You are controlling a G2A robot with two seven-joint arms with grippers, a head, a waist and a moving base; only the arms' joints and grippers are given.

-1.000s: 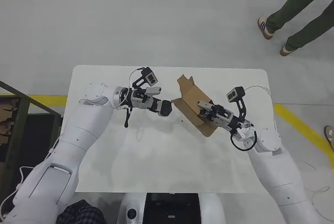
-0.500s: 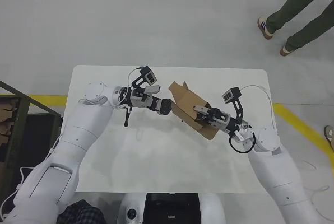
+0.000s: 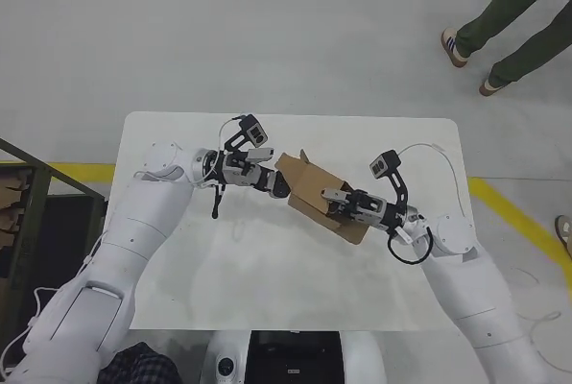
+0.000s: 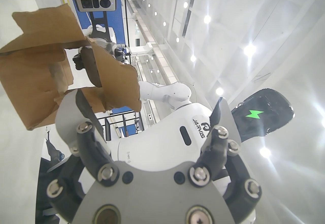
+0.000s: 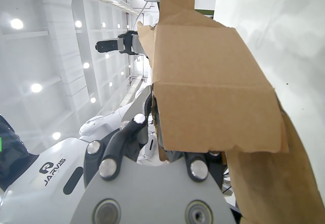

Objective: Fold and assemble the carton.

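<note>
Right fingers: pinched on one wall of the carton (image 5: 208, 98). One finger (image 5: 138, 108) lies against the board's near face; the other is hidden behind the cardboard.
Right gripper (image 3: 336, 198): at the carton's end that faces the table's right edge, its jaws closed on that wall.
Left fingers: spread wide with nothing between them. One finger (image 4: 76, 105) sits just beside a ragged flap, and contact cannot be told; the other stands well apart from the cardboard.
Left gripper (image 3: 278, 184): just beside the carton's opposite end, the one facing the table's left edge.
Carton: brown, partly opened, with loose flaps at both ends. It lies between the two grippers over the middle of the table, somewhat nearer the far edge than the near one. It sits aslant, its long side running from far-left to near-right. It is held up off the tabletop.
Table (image 3: 171, 288): white, with rounded corners.
Rack (image 3: 8, 192): beside the table's left edge, holding brown cardboard.
</note>
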